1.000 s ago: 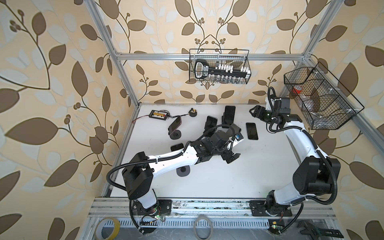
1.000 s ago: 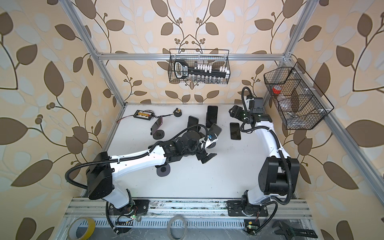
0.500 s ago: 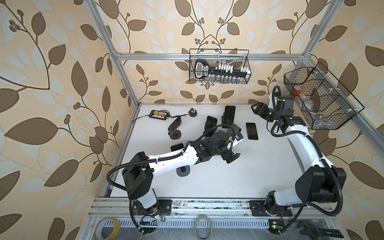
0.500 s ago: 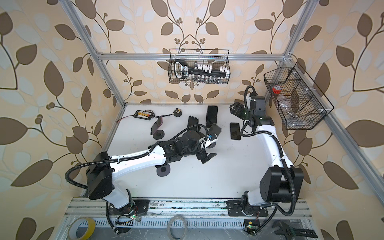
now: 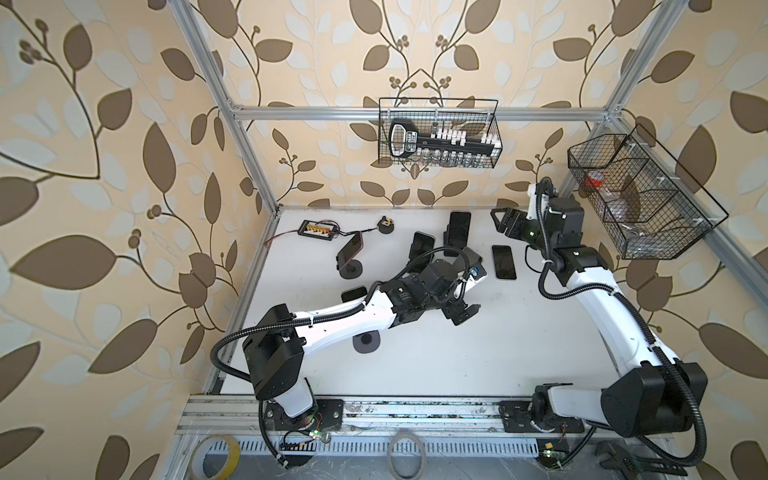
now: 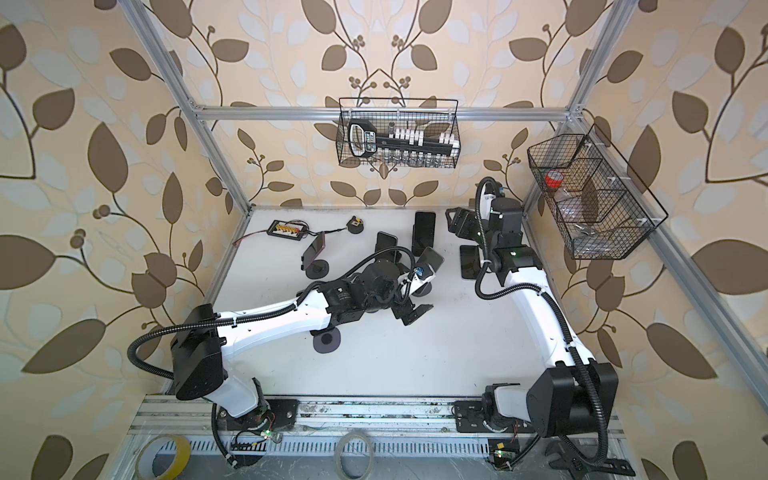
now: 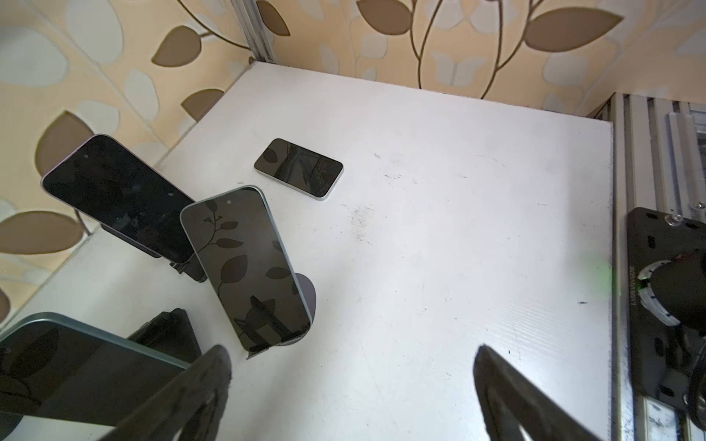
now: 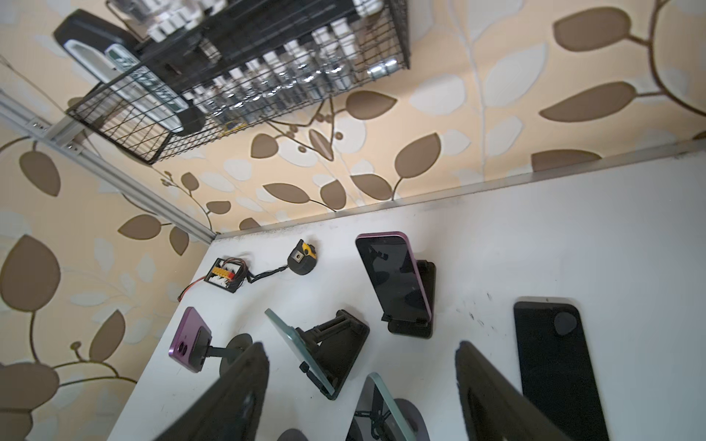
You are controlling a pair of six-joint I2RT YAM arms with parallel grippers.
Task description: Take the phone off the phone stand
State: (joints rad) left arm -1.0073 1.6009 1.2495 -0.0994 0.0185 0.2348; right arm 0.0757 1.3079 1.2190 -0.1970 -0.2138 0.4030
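Beige wallpaper (image 5: 124,166) with brown leaves, a white table (image 5: 457,365), a purple phone (image 8: 190,340), a black wire basket (image 5: 440,165).

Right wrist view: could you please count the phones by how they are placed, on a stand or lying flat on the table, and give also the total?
Phones on a stand: 4
Phone lying flat on the table: 1
Total: 5

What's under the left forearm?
The left arm covers most of it. A round dark stand base shows on the near side, a dark phone edge on the far side; whether they connect is hidden.
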